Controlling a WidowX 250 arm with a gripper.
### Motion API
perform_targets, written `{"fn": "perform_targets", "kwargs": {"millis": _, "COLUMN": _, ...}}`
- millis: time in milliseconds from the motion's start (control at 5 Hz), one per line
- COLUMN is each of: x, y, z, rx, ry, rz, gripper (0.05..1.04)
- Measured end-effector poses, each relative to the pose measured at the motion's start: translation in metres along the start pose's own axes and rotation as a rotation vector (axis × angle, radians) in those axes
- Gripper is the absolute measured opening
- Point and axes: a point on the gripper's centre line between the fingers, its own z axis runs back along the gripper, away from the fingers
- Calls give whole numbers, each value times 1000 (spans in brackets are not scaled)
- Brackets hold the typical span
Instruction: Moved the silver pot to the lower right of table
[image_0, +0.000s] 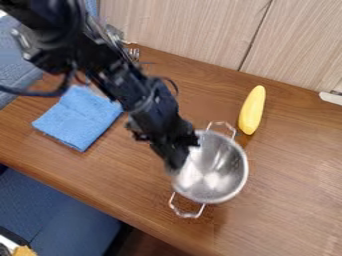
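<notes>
Gripper (177, 161) right at left rim of silver pot (217, 175), can't tell if clamped on it or not. Pot's upright, around lower middle of table (287, 200). Partway at best imo: needs shift further right, then gripper clear of it.

Office-like room, with brown table (294, 200), wood-grain panels (180, 30), blue upholstery (60, 215)

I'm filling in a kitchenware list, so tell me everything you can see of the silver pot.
The silver pot is round, shiny and open-topped, metal by its look, with looped handles on opposite sides. Its mouth faces up, its inside seemingly empty. It is over the wooden table, with the gripper at its left rim; whether it is held or raised, I can't tell.
</notes>
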Motion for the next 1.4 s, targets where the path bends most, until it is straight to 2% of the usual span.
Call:
{"fn": "perform_targets", "kwargs": {"millis": 200, "x": -5, "y": 4, "z": -9, "rx": 19, "ry": 32, "rz": -14, "gripper": 74}}
{"fn": "perform_targets", "kwargs": {"millis": 400, "x": -5, "y": 6, "z": -14, "rx": 15, "ry": 48, "rz": -10, "gripper": 101}}
{"fn": "perform_targets", "kwargs": {"millis": 600, "x": -4, "y": 9, "z": -12, "rx": 20, "ry": 62, "rz": 17, "gripper": 277}}
{"fn": "perform_targets", "kwargs": {"millis": 800, "x": -5, "y": 10, "z": -9, "rx": 19, "ry": 74, "rz": 34, "gripper": 559}}
{"fn": "perform_targets", "kwargs": {"millis": 1000, "x": 2, "y": 9, "z": 6, "rx": 49, "ry": 38, "rz": 19, "gripper": 865}}
{"fn": "perform_targets", "kwargs": {"millis": 1200, "x": 6, "y": 2, "z": 18, "rx": 44, "ry": 12, "rz": -11, "gripper": 1014}}
{"fn": "perform_targets", "kwargs": {"millis": 1400, "x": 14, "y": -4, "z": 38, "rx": 37, "ry": -50, "rz": -34, "gripper": 1008}}
